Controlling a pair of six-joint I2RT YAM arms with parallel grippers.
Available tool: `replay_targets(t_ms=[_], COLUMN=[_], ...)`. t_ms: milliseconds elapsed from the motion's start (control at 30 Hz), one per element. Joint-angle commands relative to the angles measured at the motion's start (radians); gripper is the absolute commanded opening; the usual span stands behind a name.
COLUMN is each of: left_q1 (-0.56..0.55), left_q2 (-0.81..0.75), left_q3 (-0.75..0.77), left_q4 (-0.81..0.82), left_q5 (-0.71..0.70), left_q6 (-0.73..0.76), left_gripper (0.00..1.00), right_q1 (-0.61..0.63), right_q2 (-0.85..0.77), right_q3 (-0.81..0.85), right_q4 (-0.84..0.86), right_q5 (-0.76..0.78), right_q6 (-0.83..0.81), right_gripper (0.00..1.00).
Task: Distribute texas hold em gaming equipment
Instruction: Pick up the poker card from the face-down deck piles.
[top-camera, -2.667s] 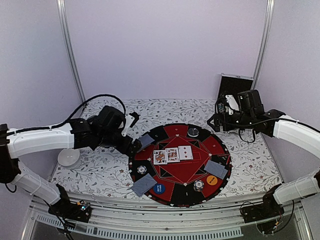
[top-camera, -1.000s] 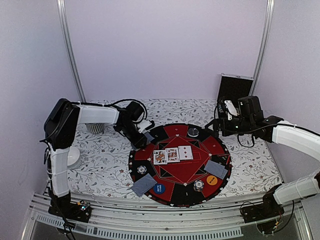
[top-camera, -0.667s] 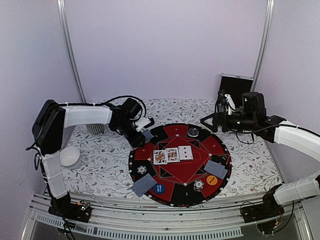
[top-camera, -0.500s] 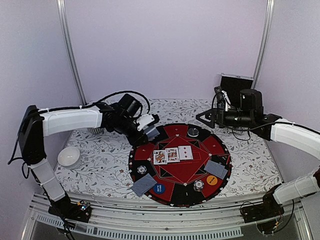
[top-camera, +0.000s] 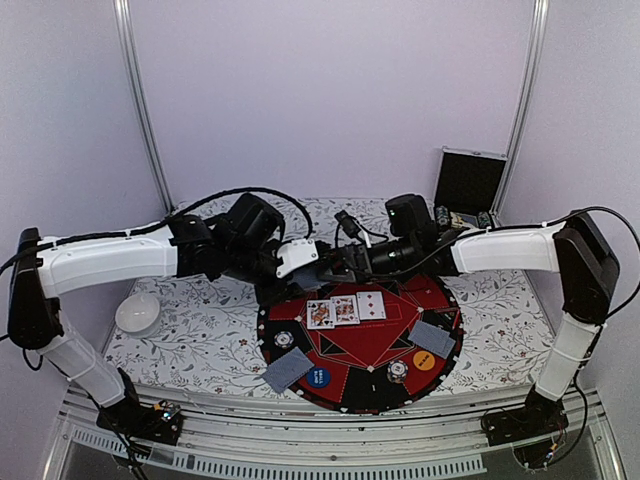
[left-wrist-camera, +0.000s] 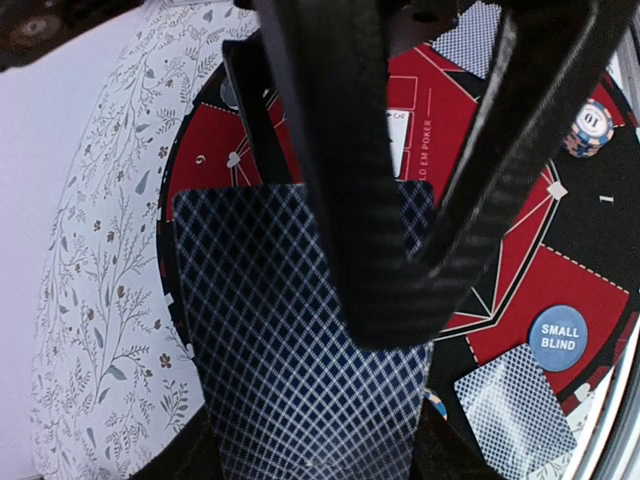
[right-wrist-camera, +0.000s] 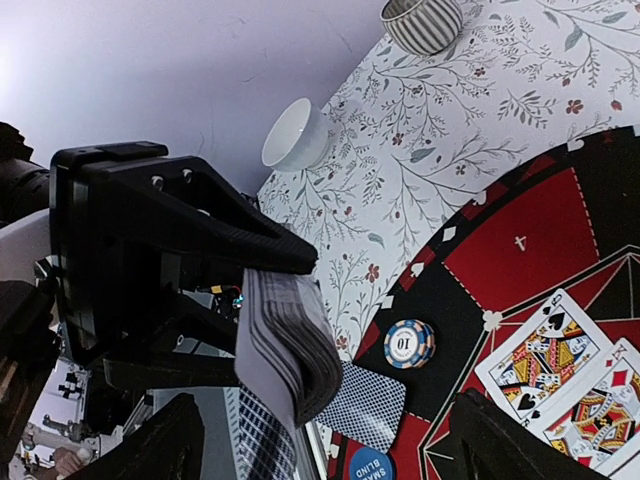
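Observation:
My left gripper (top-camera: 303, 258) (left-wrist-camera: 310, 462) is shut on a thick deck of playing cards (left-wrist-camera: 300, 350) (right-wrist-camera: 290, 345), held above the back-left edge of the round red-and-black poker mat (top-camera: 345, 392). My right gripper (top-camera: 336, 262) (right-wrist-camera: 330, 450) is open, its black fingers (left-wrist-camera: 355, 190) straddling the deck's top card. On the mat lie three face-up cards (top-camera: 345, 309), two face-down cards (top-camera: 288, 370) (top-camera: 432, 338), striped chips (top-camera: 284, 340) (top-camera: 398, 371) (right-wrist-camera: 409, 343), a blue disc (top-camera: 317, 377) (left-wrist-camera: 558, 338) and an orange disc (top-camera: 424, 360).
A white bowl (top-camera: 137, 313) (right-wrist-camera: 297, 133) sits at the table's left. A ribbed grey cup (right-wrist-camera: 422, 22) stands behind the left arm. The black case (top-camera: 468, 182) stands open at the back right. Both arms cross over the mat's far side.
The left arm swung right, bringing the deck over the mat's back edge. The right arm swept from beside the case to the centre, and its jaws narrowed slightly around the deck.

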Motion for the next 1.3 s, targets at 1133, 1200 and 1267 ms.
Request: replay_targets(t_ms=[1133,1200,1267], left_q1=[-0.010,-0.009,-0.009], left_q2=[-0.002,-0.003,-0.008], left_q3=[-0.055,-0.056,-0.063], left_q4=[0.029,0.030,0.029], left_q5=[-0.069,-0.078,-0.085], left_q6=[0.027,0.025,0.025], left_gripper=[0.51,0.51,0.51], right_q1=[-0.038,-0.048,-0.071], right_q2=[-0.096,-0.112,-0.143], right_q3=[0.088,0.086,0.068], right_q4=[-0.232,-0.244,-0.252], right_q5=[0.103,0.095,0.100], right_q6=[-0.137,-0.142,-0.145], right_gripper=[0.02,0.02,0.02])
